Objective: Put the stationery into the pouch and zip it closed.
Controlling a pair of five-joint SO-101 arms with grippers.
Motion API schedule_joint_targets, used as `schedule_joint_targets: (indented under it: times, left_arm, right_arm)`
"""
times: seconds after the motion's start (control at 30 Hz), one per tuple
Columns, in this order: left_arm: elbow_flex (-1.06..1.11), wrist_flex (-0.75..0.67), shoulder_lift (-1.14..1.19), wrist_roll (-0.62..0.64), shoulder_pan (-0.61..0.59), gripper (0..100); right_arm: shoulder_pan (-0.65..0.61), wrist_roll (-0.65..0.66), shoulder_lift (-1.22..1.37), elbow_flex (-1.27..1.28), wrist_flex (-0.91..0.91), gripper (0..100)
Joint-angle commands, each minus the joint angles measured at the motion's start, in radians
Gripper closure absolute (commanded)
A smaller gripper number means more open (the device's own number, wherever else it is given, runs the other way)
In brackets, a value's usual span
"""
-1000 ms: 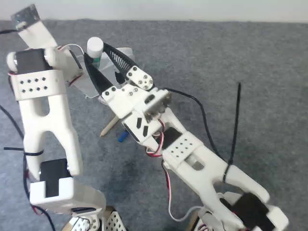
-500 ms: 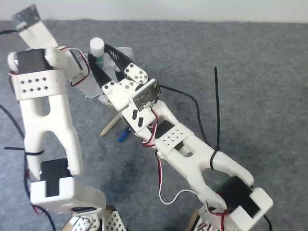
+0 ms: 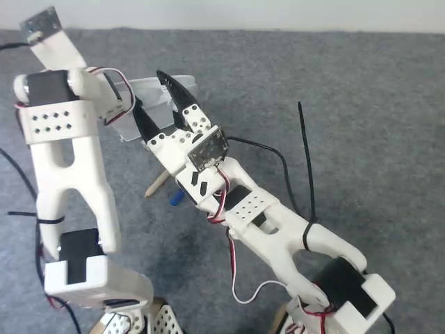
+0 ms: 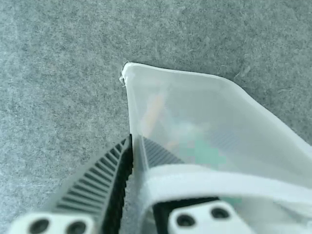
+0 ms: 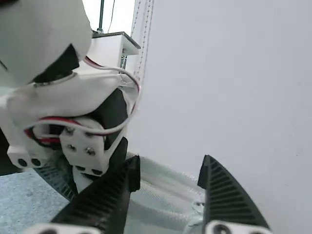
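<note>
The translucent pouch (image 3: 169,83) is held up at the back left, mouth facing upward. My left gripper (image 3: 126,108) is shut on its rim; in the left wrist view the gripper (image 4: 135,141) pinches the pouch (image 4: 209,107) wall, and an orange stick and a white-and-green shape show faintly inside. My right gripper (image 3: 148,92) stands open over the mouth, nothing between its fingers. The right wrist view has this gripper (image 5: 170,161) astride the pouch rim (image 5: 163,187). A wooden pencil (image 3: 158,182) and a blue pen (image 3: 177,197) lie on the carpet under the right arm.
The grey carpet (image 3: 361,104) stretches open to the right. A black cable (image 3: 306,160) sticks up from the right arm. The left arm's white body (image 3: 66,160) stands close on the left, and its wrist (image 5: 73,122) crowds the right wrist view.
A white-capped glue stick stood at the right gripper's fingers over the pouch a second ago; it has dropped into the pouch. The right gripper has come down over the pouch mouth.
</note>
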Motion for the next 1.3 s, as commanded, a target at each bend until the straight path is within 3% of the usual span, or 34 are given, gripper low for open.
schedule_joint_targets:
  times: [0.0,0.4,0.63,0.93,1.27]
  left_arm:
    - [-0.008,-0.005,-0.006,0.006,-0.002,99]
    - [-0.008,-0.006,-0.006,0.006,-0.003,99]
    - [-0.008,-0.005,-0.006,0.006,-0.006,99]
    - [-0.008,-0.008,-0.006,0.006,-0.008,99]
    - [-0.008,-0.002,-0.017,0.009,-0.025,99]
  right_arm:
    - [-0.001,0.014,-0.053,0.017,-0.007,83.5]
    - [-0.001,0.012,-0.275,0.180,0.005,83.5]
    - [0.015,0.005,-0.395,0.187,0.245,83.3]
    - [0.059,-0.124,-0.618,0.160,0.647,83.2]
    - [0.087,-0.163,-0.665,0.164,0.834,83.2]
